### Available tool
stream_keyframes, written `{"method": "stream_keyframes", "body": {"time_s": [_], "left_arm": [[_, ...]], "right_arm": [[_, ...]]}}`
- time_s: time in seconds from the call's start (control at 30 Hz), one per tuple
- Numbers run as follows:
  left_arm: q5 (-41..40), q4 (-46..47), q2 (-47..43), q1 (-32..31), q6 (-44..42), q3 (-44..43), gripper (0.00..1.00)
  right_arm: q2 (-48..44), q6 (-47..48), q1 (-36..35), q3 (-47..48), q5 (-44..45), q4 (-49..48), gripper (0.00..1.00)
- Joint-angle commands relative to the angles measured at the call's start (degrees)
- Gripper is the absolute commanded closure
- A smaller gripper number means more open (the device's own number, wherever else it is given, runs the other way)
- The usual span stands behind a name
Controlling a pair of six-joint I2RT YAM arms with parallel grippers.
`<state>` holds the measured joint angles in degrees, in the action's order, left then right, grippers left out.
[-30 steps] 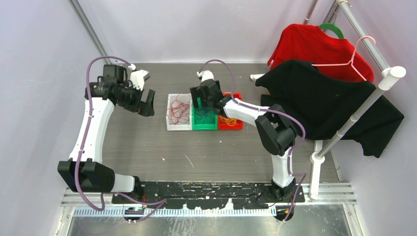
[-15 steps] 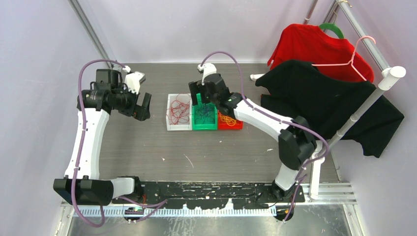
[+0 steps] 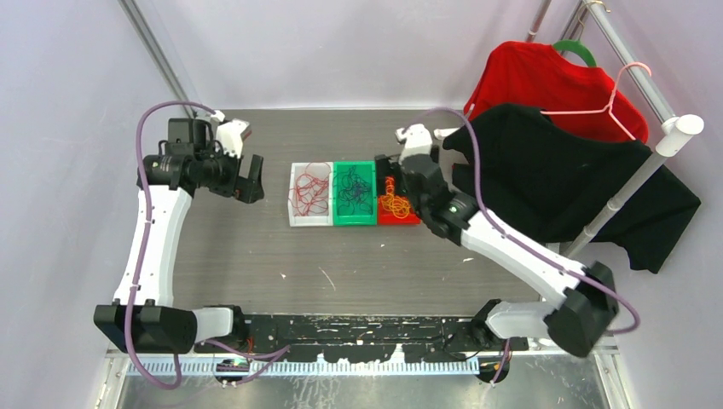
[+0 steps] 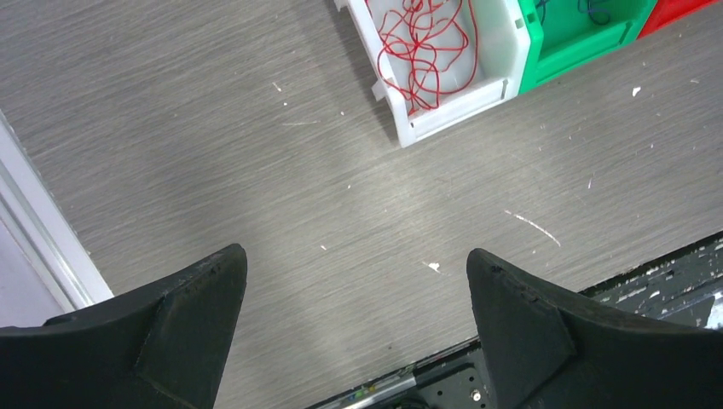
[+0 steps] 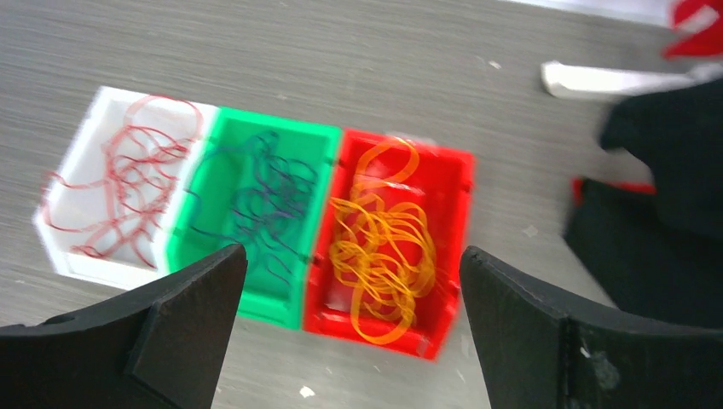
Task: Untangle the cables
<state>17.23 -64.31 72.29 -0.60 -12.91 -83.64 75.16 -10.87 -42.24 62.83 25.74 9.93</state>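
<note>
Three bins stand in a row mid-table. The white bin (image 3: 297, 220) holds red cables (image 3: 311, 192), the green bin (image 3: 354, 221) holds dark purple-blue cables (image 3: 354, 189), and the red bin (image 3: 399, 220) holds orange-yellow cables (image 3: 394, 203). My left gripper (image 3: 251, 181) hovers left of the white bin, open and empty; its wrist view shows bare table under the gripper (image 4: 354, 254) and the red cables (image 4: 426, 43) ahead. My right gripper (image 3: 409, 170) hangs open over the red bin's far right, nothing between its jaws (image 5: 351, 250). The orange-yellow cables (image 5: 384, 247) lie below it.
A black garment (image 3: 563, 183) and a red garment (image 3: 546, 81) hang on a clothes rack (image 3: 673, 132) at the right, close to the red bin. A white scrap (image 3: 445, 133) lies in front of the bins. Walls close the left and back; a black rail (image 3: 367, 328) runs along the near edge.
My right arm has swung right, from above the green bin to above the red bin, its elbow now low at the right. The left gripper barely moved.
</note>
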Motion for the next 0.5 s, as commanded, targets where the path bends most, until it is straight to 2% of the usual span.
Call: {"method": "stream_keyframes", "body": {"time_s": [0.0,0.1,0.23,0.37,0.47], "left_arm": [[2.8,9.3,-2.2,0.8,1.8,4.5,0.00],[2.1,16.4,-3.6,1.1,2.4,10.3,0.00],[0.9,27.7,-4.6,2.3,3.3,18.9,0.01],[0.5,40.1,-5.4,4.4,5.4,28.8,0.00],[0.0,53.4,-6.1,5.3,7.1,37.8,0.00]], "right_arm": [[-12.5,0.0,1.0,-9.0,11.9,-0.6,0.00],[-22.0,1.1,3.0,-15.9,17.8,-2.5,0.00],[-29.4,4.3,6.5,-23.2,24.0,-5.4,0.00],[-31.6,7.3,10.7,-29.0,28.5,-10.4,0.00],[-30.8,6.2,15.8,-32.5,30.5,-14.0,0.00]]}}
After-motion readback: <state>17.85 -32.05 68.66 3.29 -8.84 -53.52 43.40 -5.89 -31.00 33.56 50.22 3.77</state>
